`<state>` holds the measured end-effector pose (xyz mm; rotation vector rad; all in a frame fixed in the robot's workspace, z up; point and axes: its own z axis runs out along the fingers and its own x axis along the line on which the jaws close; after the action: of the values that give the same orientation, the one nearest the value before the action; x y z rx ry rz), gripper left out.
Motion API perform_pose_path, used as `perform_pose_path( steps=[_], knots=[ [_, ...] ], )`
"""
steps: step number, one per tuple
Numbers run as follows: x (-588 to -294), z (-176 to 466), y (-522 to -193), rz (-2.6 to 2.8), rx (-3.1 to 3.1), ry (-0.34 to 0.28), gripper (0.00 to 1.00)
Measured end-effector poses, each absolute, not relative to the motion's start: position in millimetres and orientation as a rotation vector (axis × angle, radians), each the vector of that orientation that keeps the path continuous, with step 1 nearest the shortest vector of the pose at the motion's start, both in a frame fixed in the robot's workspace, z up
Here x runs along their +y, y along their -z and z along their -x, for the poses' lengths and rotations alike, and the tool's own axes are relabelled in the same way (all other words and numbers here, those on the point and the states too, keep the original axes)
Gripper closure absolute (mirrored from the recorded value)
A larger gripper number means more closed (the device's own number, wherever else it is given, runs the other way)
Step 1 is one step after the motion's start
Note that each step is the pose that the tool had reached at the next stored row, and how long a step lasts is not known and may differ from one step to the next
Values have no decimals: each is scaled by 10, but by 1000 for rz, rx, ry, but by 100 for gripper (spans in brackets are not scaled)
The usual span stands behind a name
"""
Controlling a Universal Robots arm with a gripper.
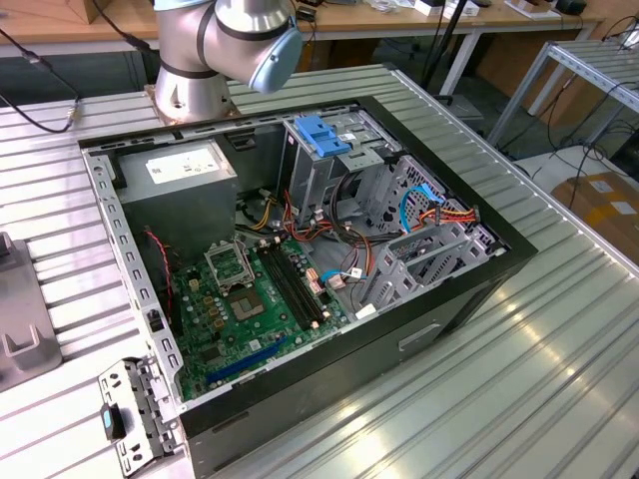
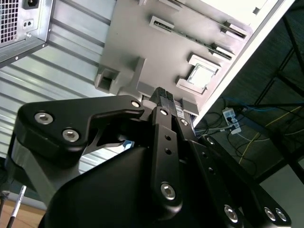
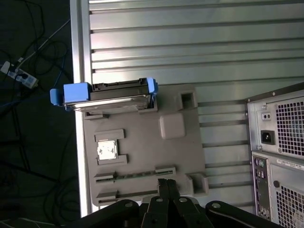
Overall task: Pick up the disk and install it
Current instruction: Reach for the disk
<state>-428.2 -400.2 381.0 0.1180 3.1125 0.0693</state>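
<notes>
Disk [image 3: 114, 97] is standing on a tray [image 3: 142, 156] at the surface's [image 3: 190, 47] edge. The hand [image 3: 166, 182] is hovering nearby, fingers together and empty; a good grasp probably means opening wide and centring over the blue rails.

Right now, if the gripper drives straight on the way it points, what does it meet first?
Most likely the grey fixture tray, close to its long slots. The gripper is shut and aimed at the tray, not at the disk, which sits at another edge, off that line. How far above the tray it is remains unclear.
</notes>
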Motion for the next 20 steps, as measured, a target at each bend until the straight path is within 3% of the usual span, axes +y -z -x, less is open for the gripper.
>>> perform_pose_path(
  steps=[20],
  knots=[
    [-3966,4403,-3789,-118,3112,-61,90]
  ],
)
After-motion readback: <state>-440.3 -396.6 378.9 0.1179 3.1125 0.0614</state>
